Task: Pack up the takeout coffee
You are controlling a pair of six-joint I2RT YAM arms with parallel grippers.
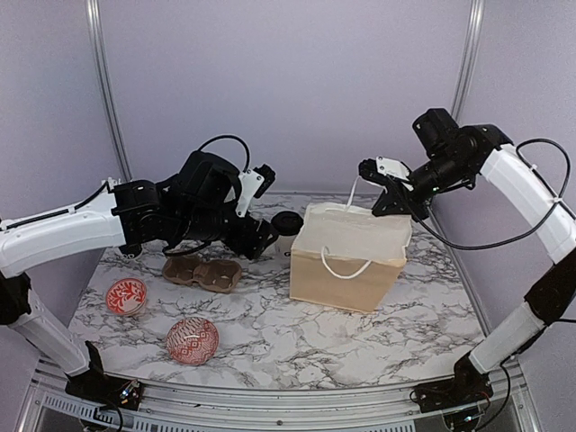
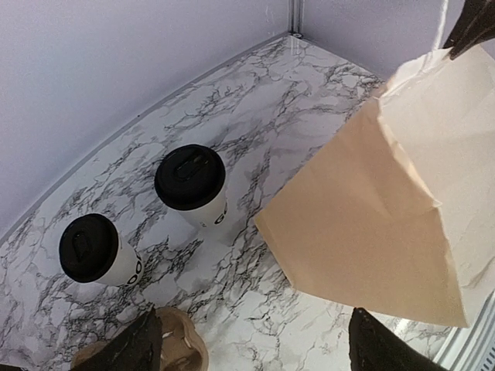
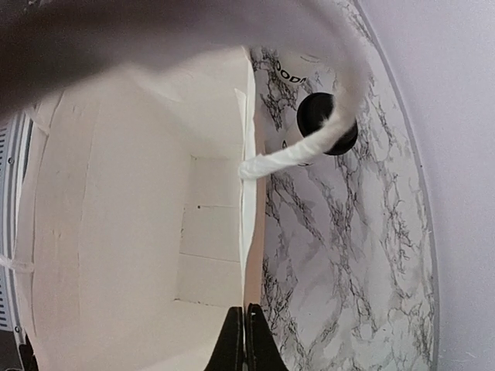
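Observation:
Two white cups with black lids, one (image 2: 191, 183) nearer the bag and one (image 2: 94, 249) further left, stand on the marble table. The brown pulp carrier (image 1: 202, 273) lies empty in front of them, below my left arm. My left gripper (image 2: 255, 357) hovers open above the table between the carrier (image 2: 172, 346) and the tan paper bag (image 2: 387, 209), holding nothing. My right gripper (image 3: 246, 344) is shut on the bag's back rim (image 3: 249, 232), and the bag's mouth stands open. From above only one cup (image 1: 286, 224) shows.
Two red-and-white patterned bowls (image 1: 126, 295) (image 1: 192, 340) sit at the front left. The bag's white handle (image 3: 298, 153) loops across the right wrist view. Pale walls close the table's back and sides.

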